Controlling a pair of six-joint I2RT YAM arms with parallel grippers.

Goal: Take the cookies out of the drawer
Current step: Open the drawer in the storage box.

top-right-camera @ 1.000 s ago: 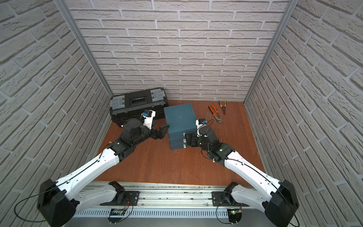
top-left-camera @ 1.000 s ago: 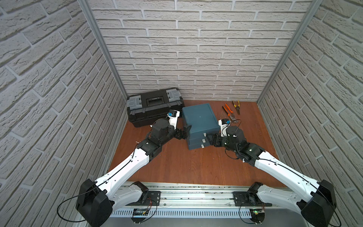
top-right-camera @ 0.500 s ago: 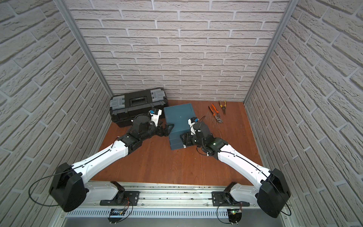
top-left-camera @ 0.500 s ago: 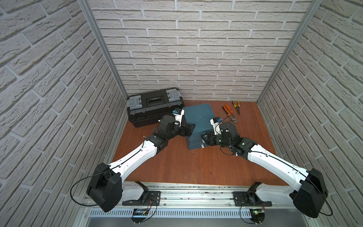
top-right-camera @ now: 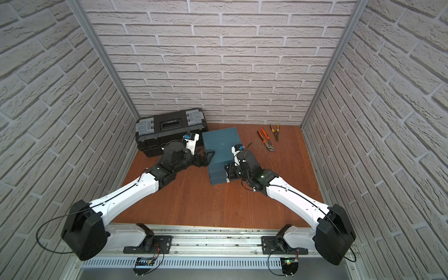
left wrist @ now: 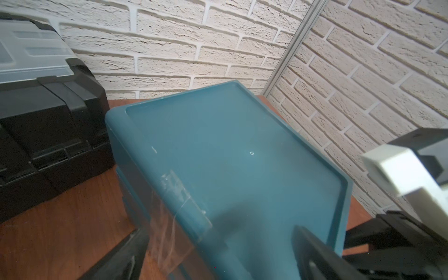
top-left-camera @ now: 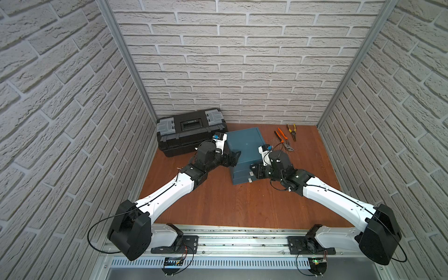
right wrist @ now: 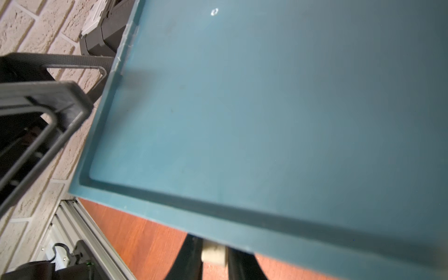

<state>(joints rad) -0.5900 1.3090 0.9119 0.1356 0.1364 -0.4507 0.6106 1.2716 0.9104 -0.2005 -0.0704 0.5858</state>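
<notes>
A teal drawer cabinet [top-left-camera: 244,141] [top-right-camera: 221,141] stands at the back of the wooden floor, with its drawers closed. The cookies are hidden. My right gripper [top-left-camera: 252,170] [right wrist: 213,248] is at the cabinet's front, shut on a white drawer handle [right wrist: 213,255]. Its black fingers [right wrist: 191,259] press the handle from both sides. My left gripper [top-left-camera: 235,156] [left wrist: 218,257] is open and straddles the cabinet's upper left edge. One of its fingers [left wrist: 126,257] is beside the cabinet wall and the other is over the top. A second white handle [top-left-camera: 249,180] shows on a lower drawer.
A black toolbox [top-left-camera: 191,131] with grey latches stands against the back wall, left of the cabinet. Orange-handled pliers [top-left-camera: 281,139] and yellow-handled pliers [top-left-camera: 292,131] lie to the cabinet's right. Brick walls enclose three sides. A metal rail [top-left-camera: 242,242] runs along the front.
My right gripper has closed onto the white drawer handle. My left arm has swung right, bringing its open gripper over the cabinet's left edge.
</notes>
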